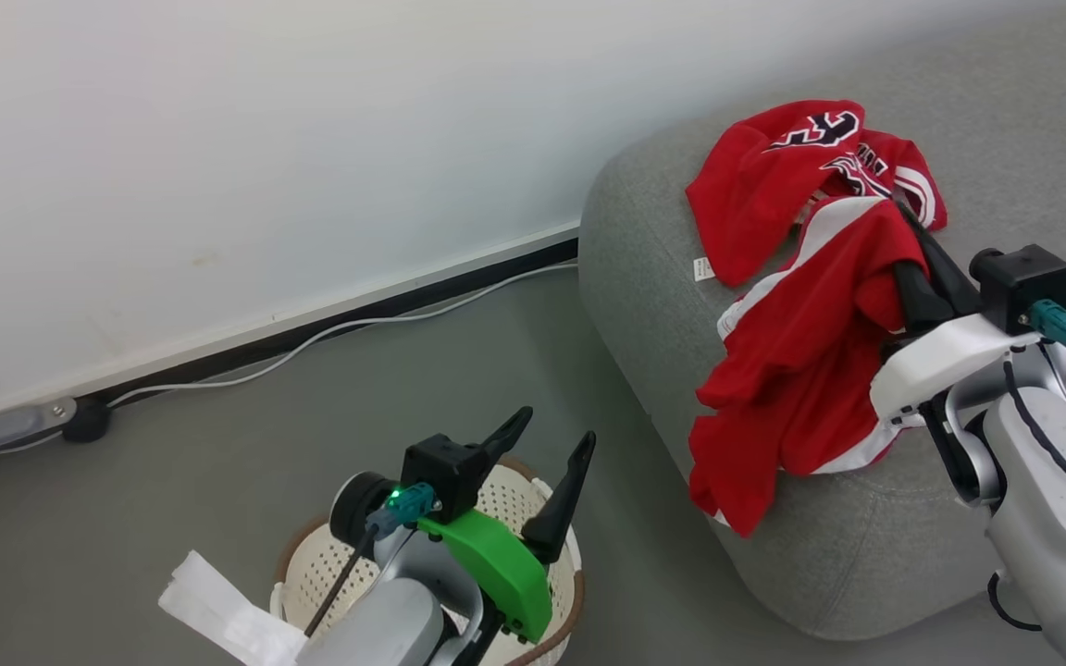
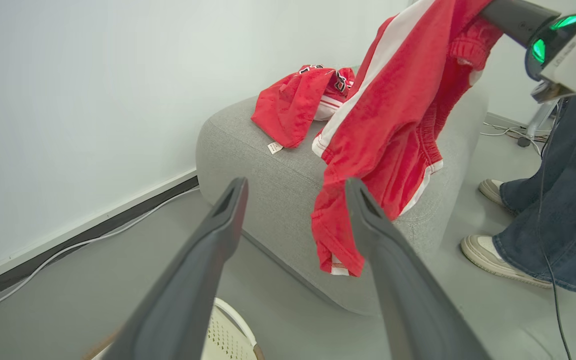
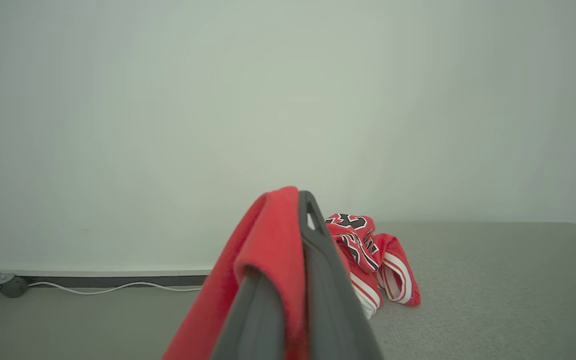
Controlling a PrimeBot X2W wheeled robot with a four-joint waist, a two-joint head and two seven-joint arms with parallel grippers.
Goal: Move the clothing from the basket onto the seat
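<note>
clothing (image 1: 792, 361): soft matt red cloth. seat (image 1: 635, 277): grey woven fabric, slightly rough. basket (image 1: 311, 569): smooth perforated cream plastic. wall (image 1: 218, 139): matt.

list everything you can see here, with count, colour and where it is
seat: one, grey, by the wall
clothing: two, red and white; one heaped on the seat, one hanging from the right gripper at the seat's edge
basket: one, cream, on the floor under the left gripper
cable: one, white, along the wall's foot
person's legs: two, blue jeans, pale shoes, beside the seat
left gripper: one, dark, open
right gripper: one, dark, shut on clothing
</note>
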